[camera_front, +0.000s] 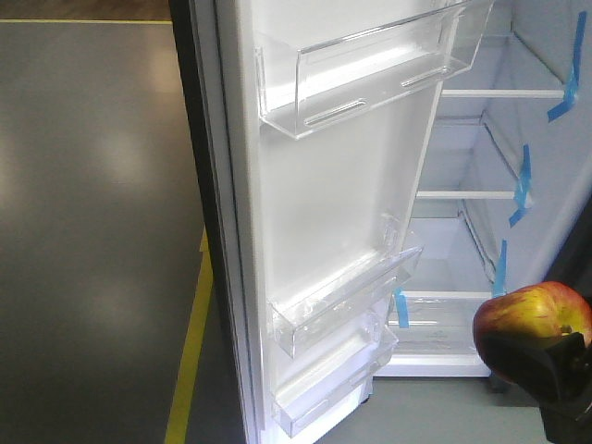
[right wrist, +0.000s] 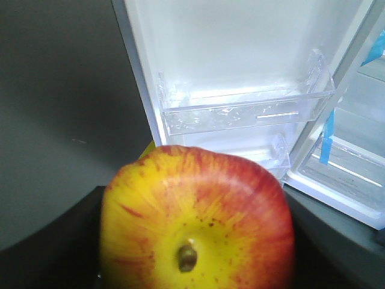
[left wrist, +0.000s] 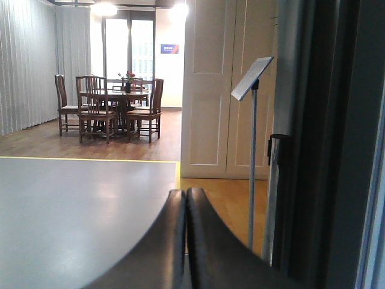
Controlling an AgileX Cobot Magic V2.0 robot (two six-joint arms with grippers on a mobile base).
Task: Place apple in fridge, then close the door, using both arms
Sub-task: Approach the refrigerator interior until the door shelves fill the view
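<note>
Apple (right wrist: 195, 220) clamped in right tool (camera_front: 544, 359) faces the open door (camera_front: 324, 185); left tool (left wrist: 185, 200), tips touching, above yellow-lined grey floor (left wrist: 72, 205).

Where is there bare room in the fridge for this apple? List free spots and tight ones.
Free: the middle shelf, between the back wall and the blue tape on the right wall, and the upper shelf above it; both look bare. The door has an empty lower bin. Tight: the left of the opening, where the door's bins jut across it.
</note>
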